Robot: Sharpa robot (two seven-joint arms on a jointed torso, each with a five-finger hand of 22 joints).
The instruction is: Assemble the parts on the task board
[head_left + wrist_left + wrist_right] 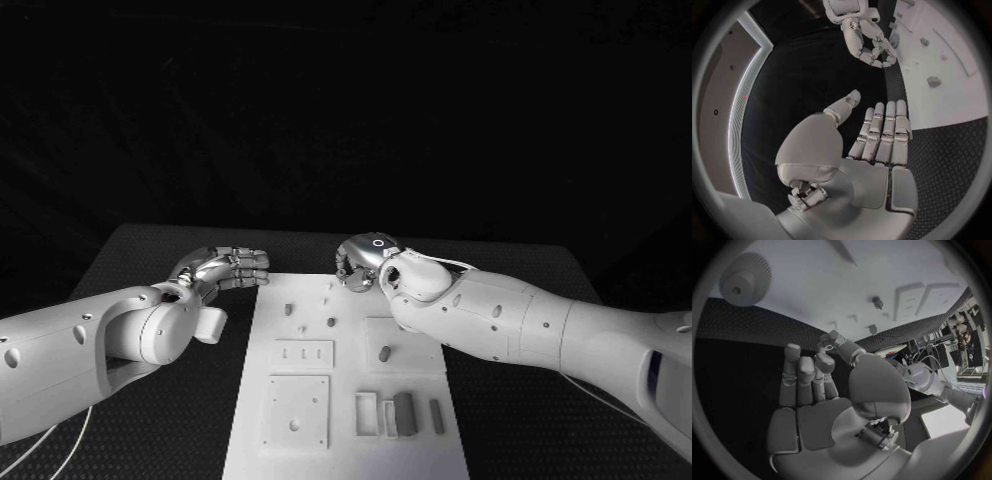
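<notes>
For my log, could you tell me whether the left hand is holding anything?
No, it holds nothing: the left hand shows a bare palm with its fingers stretched out side by side.

The dark, finely textured surface (173, 400) is carrying the white task board (346, 440), which is lying flat along its middle (the long side running away from the robot). Bare black surface is showing on both sides of the board.
</notes>
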